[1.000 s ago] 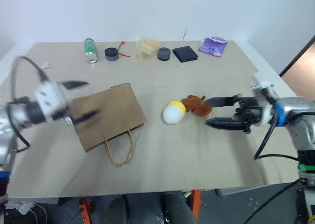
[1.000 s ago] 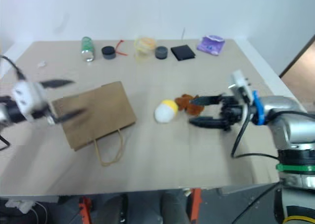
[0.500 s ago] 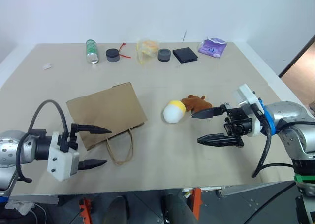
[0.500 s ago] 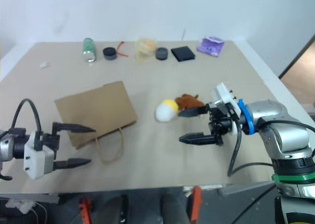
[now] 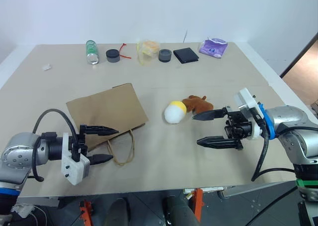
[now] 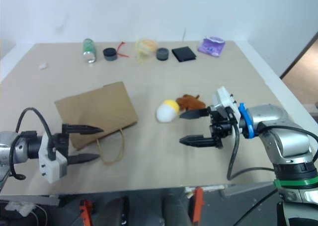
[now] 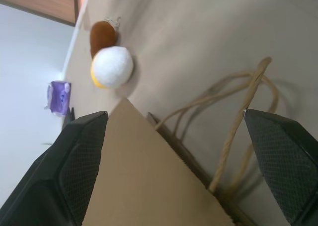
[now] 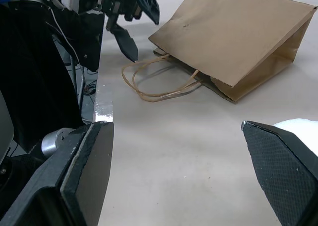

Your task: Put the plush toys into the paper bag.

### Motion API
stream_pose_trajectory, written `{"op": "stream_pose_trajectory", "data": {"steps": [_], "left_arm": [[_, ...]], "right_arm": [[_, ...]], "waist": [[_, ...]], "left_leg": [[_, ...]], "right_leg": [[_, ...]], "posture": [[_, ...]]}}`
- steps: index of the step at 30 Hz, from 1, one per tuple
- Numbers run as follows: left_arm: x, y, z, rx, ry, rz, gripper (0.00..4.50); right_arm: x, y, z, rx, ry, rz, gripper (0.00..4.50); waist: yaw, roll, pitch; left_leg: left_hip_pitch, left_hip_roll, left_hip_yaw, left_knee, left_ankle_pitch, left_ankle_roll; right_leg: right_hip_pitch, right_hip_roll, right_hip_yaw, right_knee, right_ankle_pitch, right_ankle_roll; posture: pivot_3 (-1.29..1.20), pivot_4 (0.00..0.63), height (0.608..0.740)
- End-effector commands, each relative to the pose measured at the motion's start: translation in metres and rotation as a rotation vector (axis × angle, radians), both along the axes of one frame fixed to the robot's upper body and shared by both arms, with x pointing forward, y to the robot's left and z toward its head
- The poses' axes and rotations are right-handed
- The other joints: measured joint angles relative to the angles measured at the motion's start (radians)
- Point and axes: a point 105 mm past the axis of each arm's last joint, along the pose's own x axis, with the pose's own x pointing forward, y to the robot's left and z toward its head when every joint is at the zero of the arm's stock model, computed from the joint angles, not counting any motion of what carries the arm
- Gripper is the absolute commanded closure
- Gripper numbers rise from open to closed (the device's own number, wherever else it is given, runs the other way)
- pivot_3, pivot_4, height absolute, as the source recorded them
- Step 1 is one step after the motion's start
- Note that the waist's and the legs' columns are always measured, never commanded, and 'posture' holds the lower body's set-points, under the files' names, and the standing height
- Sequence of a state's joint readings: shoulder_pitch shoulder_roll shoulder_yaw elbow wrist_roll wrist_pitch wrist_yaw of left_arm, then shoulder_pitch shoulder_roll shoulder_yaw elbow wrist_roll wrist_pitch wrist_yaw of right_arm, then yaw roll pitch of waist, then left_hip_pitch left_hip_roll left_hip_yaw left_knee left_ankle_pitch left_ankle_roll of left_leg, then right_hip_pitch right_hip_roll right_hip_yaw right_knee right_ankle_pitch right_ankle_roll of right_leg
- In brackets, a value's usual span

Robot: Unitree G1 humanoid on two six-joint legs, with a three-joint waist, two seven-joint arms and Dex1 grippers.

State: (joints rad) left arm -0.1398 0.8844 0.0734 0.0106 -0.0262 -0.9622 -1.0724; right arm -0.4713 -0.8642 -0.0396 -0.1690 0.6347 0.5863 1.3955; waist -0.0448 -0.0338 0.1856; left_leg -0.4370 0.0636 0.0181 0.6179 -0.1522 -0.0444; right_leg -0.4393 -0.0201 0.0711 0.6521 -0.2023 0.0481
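Beige counter [image 5: 164, 171] against a white wall, seen from above.

Centre left of the frame: paper bag [image 5: 107, 114], brown kraft, lying flat, its cord handles [image 5: 121, 149] trailing toward the lower edge.

Centre: plush toys, two, touching each other. White egg-shaped toy [image 5: 174, 112] with a yellow end; brown furry toy [image 5: 199, 105] just right of it. Both well apart from the bag and outside it.

Lower left: left gripper [image 5: 107, 145], fingers spread wide, empty, pointing right, its tips at the bag's mouth and handles.

Centre right: right gripper [image 5: 201, 129], fingers spread wide, empty, pointing left, its upper finger just beside the brown toy.

Upper edge, in a row from left: green bottle [image 5: 91, 51], black round lid [image 5: 113, 55], yellowish clear packet [image 5: 148, 50], second dark round lid [image 5: 165, 55], black flat square [image 5: 186, 54], purple pouch [image 5: 214, 46].
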Motion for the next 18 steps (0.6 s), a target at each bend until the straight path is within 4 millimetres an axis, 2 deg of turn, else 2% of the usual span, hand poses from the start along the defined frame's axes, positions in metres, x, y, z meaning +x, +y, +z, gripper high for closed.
{"op": "stream_pose_trajectory", "data": {"steps": [1, 8, 16, 17, 18], "left_arm": [[0.001, -0.001, 0.005, -0.009, -0.079, -0.018, 0.00], [0.006, -0.003, 0.001, -0.040, -0.174, -0.010, 0.00], [0.010, -0.006, -0.009, -0.050, -0.165, 0.009, 0.00], [0.011, -0.008, -0.010, -0.055, -0.163, 0.006, 0.51], [0.012, -0.010, -0.011, -0.059, -0.157, 0.011, 0.75]], "right_arm": [[-0.004, 0.001, 0.011, 0.015, -0.050, 0.008, 0.05], [-0.004, 0.003, 0.012, 0.027, -0.048, -0.005, 0.05], [-0.004, 0.004, 0.013, 0.031, -0.044, -0.015, 0.05], [-0.004, 0.005, 0.013, 0.032, -0.044, -0.015, 0.00], [-0.004, 0.005, 0.013, 0.034, -0.045, -0.015, 0.00]], "waist": [[0.000, 0.000, 0.000], [0.000, 0.000, 0.000], [0.000, 0.000, 0.000], [0.000, 0.000, 0.000], [0.000, 0.000, 0.000]], "left_leg": [[0.000, 0.000, 0.000, 0.000, 0.000, 0.000], [0.000, 0.000, 0.002, 0.001, 0.000, 0.000], [0.000, 0.000, 0.003, 0.001, 0.000, 0.000], [0.000, 0.000, 0.003, 0.001, 0.000, 0.000], [0.000, 0.000, 0.003, 0.001, 0.000, 0.000]], "right_leg": [[0.000, 0.000, 0.000, 0.000, 0.000, 0.000], [0.000, -0.001, 0.001, 0.000, 0.001, 0.001], [0.000, -0.001, 0.001, 0.000, 0.001, 0.001], [0.000, -0.002, 0.001, 0.000, 0.001, 0.001], [0.000, -0.001, 0.001, 0.000, 0.001, 0.001]], "posture": [[0.00, 0.150, 0.740], [0.00, 0.150, 0.740], [0.00, 0.150, 0.740], [0.00, 0.150, 0.740], [0.00, 0.150, 0.740]]}}
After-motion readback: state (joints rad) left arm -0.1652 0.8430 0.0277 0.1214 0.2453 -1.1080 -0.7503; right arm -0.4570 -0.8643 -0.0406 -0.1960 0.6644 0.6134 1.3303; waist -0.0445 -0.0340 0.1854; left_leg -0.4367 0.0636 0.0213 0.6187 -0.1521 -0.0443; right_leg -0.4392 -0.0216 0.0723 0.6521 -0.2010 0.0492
